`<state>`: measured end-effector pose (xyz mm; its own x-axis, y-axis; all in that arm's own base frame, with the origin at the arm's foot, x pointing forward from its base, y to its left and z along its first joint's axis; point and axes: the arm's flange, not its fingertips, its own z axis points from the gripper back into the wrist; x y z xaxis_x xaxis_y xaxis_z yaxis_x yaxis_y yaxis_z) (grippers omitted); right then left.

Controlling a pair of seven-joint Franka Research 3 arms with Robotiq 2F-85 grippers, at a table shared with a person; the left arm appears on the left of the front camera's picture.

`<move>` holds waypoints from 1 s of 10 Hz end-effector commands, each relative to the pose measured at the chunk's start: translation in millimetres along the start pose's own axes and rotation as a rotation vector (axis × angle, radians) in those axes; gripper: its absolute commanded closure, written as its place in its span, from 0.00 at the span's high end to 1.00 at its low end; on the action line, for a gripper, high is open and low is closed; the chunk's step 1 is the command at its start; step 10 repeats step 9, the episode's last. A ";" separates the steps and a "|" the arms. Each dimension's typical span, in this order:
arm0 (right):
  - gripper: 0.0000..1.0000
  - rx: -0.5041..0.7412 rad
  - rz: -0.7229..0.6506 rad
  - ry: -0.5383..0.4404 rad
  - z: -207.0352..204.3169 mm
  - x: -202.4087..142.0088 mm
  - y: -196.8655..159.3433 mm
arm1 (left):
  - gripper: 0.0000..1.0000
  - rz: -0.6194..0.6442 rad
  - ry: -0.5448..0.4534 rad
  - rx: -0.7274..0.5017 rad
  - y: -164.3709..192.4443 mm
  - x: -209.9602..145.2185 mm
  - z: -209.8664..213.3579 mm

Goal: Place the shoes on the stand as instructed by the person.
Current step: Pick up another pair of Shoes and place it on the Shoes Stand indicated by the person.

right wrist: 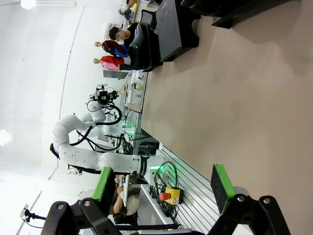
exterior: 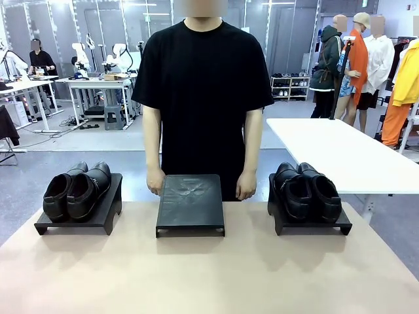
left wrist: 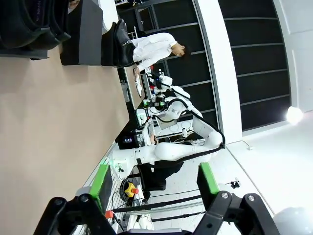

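Two pairs of glossy black shoes rest on black stands on the tan table. One pair (exterior: pixel 77 190) is on the left stand (exterior: pixel 108 210) and the other pair (exterior: pixel 308 191) is on the right stand (exterior: pixel 308 226). Between them the middle stand (exterior: pixel 190 203) is bare. The person (exterior: pixel 203 85) stands behind it, a hand (exterior: pixel 156 183) at each side of it behind the table's far edge. My left gripper (left wrist: pixel 154 188) is open with nothing between its green pads. My right gripper (right wrist: pixel 164 188) is open too, over bare table. Both hang well back from the stands.
The tan table (exterior: pixel 209 275) has wide free room in front of the stands. A white table (exterior: pixel 340 150) stands behind on the right. The left wrist view shows the other arm (left wrist: pixel 171 149) farther off, and the right wrist view likewise (right wrist: pixel 98 159).
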<state>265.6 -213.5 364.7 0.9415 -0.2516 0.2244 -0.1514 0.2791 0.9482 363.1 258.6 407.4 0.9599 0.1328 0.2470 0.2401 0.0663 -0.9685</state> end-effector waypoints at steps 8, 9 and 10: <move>1.00 0.002 0.008 0.016 4.2 -1.2 0.5 | 0.89 -0.014 0.004 0.006 -3.7 -3.9 -2.1; 1.00 0.002 0.008 0.016 4.2 -1.2 0.5 | 0.89 -0.014 0.004 0.006 -3.7 -3.9 -2.1; 1.00 0.002 0.008 0.016 4.2 -1.2 0.5 | 0.89 -0.014 0.004 0.006 -3.7 -3.9 -2.1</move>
